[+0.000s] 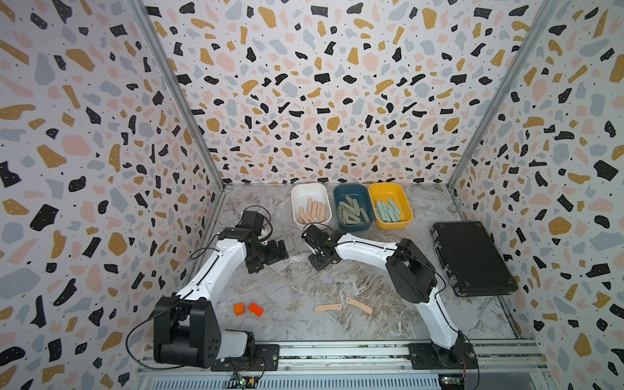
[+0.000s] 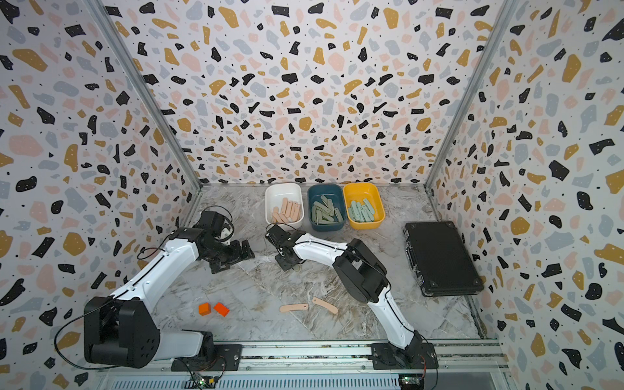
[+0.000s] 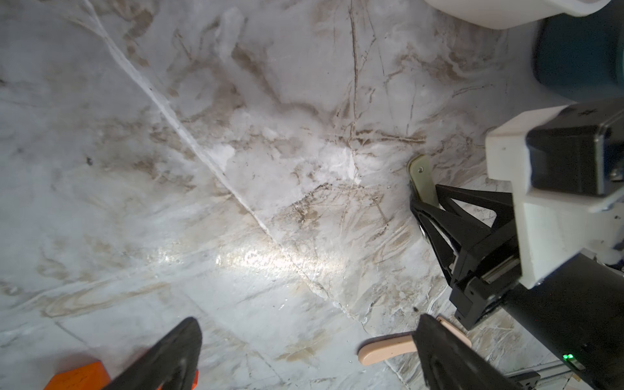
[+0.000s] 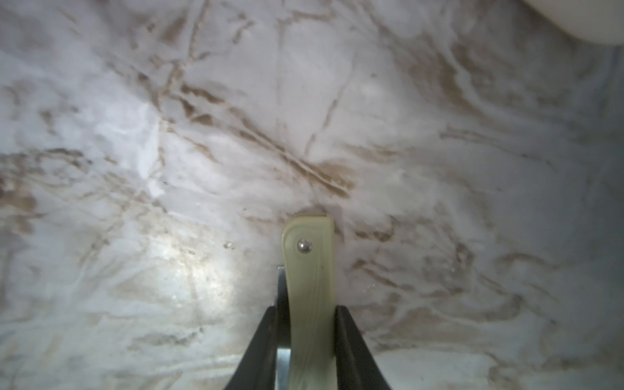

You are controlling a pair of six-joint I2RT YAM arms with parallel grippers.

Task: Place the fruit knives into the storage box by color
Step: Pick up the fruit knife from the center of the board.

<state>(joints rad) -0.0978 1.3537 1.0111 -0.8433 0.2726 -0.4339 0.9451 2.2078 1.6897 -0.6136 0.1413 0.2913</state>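
Right wrist: right tool pinches sage knife; left tool wide; white bin near.

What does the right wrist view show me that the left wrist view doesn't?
Only right wrist: the green knife close up, pinched in the right claw, its rivet showing and a metal strip along one edge. Only left wrist: the open left claw, an orange block, a peach knife lying loose, the teal box, and the right arm from the side. Both: that held knife, the marble table, and a corner of the white box.
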